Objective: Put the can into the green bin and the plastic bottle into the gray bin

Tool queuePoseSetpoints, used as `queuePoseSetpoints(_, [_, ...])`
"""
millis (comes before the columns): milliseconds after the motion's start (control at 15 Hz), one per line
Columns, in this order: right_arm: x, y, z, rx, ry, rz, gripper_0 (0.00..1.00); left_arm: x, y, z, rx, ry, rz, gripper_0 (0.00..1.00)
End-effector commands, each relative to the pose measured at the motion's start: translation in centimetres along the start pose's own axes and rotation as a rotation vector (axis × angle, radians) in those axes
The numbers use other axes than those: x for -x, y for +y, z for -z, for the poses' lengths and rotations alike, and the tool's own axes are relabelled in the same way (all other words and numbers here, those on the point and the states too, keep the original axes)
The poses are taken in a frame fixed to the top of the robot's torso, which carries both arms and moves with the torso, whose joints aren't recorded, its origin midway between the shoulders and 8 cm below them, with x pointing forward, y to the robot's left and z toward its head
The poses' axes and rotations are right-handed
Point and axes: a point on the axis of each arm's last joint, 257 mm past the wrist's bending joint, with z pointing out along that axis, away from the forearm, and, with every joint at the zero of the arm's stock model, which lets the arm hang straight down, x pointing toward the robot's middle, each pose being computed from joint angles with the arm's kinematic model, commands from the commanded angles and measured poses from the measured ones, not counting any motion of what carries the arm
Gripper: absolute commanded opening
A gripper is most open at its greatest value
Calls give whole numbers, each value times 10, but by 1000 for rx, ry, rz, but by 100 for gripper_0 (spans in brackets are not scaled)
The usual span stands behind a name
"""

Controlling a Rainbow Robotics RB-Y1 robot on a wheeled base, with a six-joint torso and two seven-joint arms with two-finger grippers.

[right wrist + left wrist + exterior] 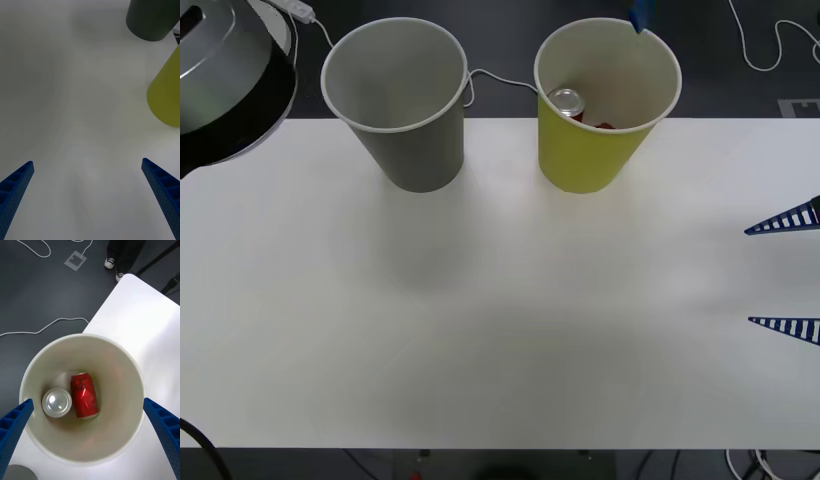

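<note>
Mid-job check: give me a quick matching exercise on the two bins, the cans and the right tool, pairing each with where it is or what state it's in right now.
Things:
1. green bin
2. gray bin
3. upright can
4. right tool

States:
A. open, low over the table at the robot's right edge
B. stands at the table's far edge, nothing seen inside
C. holds two red cans
D. silver end up, beside a can lying on its side

Pairs: 1-C, 2-B, 3-D, 4-A
</note>
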Motion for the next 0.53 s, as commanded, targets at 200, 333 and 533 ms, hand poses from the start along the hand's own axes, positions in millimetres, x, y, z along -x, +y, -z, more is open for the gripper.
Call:
queuePoseSetpoints(200, [0,0,0,0,0,0,100,-36,21,50,-77,18,-68,100])
queuePoseSetpoints(333, [0,0,0,0,0,0,100,-56,22,68,-73,43,-155,100])
queuePoseSetpoints(533, [0,0,0,0,0,0,100,-84,19,94,-68,54,-238,100])
